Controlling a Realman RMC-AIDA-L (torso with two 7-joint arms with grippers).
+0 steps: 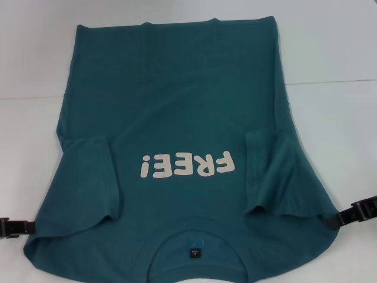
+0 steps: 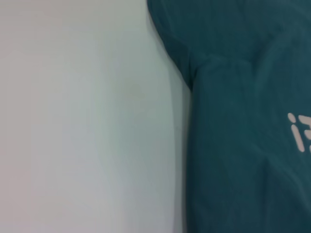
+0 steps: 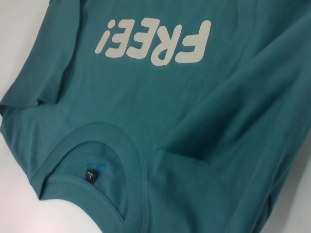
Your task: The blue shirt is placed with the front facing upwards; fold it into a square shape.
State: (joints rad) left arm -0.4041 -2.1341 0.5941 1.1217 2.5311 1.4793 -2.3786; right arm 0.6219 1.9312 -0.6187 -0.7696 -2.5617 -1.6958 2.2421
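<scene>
The teal-blue cotton T-shirt (image 1: pixel 177 118) lies print-up, sleeves folded inward, on the white tabletop (image 1: pixel 330 53), left pincer (image 1: pixel 15 227) and right pincer (image 1: pixel 356 213) at its shoulders, the right one gripping it, the left one's grip unclear.

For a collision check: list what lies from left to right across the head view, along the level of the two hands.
left hand → blue shirt with both sleeves folded inward → right hand, all over the white table.

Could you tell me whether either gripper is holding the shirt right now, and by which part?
The right gripper is holding it, the left not clearly: left gripper and right gripper sit at the teal-blue cotton T-shirt's shoulder edges.
</scene>
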